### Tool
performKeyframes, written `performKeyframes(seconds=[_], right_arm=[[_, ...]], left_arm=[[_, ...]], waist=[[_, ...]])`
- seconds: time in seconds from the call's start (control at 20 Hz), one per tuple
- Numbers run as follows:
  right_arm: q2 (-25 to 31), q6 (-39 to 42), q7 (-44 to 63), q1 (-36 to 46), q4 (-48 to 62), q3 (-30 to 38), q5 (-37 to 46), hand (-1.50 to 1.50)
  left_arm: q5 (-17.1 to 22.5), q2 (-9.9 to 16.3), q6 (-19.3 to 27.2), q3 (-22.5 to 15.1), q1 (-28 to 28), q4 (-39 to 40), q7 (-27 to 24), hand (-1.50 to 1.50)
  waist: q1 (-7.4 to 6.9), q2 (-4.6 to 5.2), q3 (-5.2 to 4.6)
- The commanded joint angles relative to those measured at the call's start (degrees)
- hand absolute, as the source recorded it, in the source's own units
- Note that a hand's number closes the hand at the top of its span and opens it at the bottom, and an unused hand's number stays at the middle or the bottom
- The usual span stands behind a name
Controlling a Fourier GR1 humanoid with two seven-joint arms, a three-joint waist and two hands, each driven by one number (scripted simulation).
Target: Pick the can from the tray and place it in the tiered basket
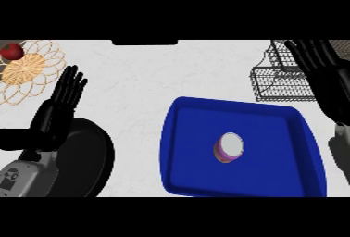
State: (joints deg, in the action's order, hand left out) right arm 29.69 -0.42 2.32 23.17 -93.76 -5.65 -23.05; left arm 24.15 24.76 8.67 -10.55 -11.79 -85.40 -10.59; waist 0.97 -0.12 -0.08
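Upright, can stands in blue tray.

Woven wire trivet with red apple at far left; black round plate near left edge

Bright, even light on the pale counter; faint shadow beside the blue tray; no glare.

tiered basket — partly hidden, right hand
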Motion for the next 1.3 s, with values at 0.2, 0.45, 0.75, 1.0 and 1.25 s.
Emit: performKeyframes(seconds=[0.2,0.45,0.75,1.0,1.25], right_arm=[[-7.5,-0.5,-10.8,-8.9,1.4,14.2,-12.9,1.5],[-16.2,1.7,-7.1,-15.3,6.0,15.2,-23.8,-1.5],[-10.4,24.1,-10.7,-29.5,-3.5,14.2,-27.6,-1.5],[0.3,26.5,-12.0,-35.9,-8.8,18.8,-15.3,-1.5],[13.8,26.3,-7.9,-35.3,-17.3,22.2,-0.2,-1.5]], left_arm=[[-10.4,-3.3,11.7,-3.8,1.0,0.7,2.5,0.0],[-10.9,-4.3,12.6,-5.5,2.0,1.4,5.2,0.0],[-13.5,-5.4,14.5,-6.5,0.7,-0.9,8.8,0.0],[-15.6,-6.6,16.6,-8.1,2.7,-1.6,8.9,0.0],[-15.7,-7.1,17.3,-7.4,1.0,0.0,10.1,0.0]], waist=[[0.45,0.1,0.46],[0.36,0.23,0.52],[0.26,-0.16,0.14],[0.76,-0.38,0.01],[1.36,-0.28,-0.28]])
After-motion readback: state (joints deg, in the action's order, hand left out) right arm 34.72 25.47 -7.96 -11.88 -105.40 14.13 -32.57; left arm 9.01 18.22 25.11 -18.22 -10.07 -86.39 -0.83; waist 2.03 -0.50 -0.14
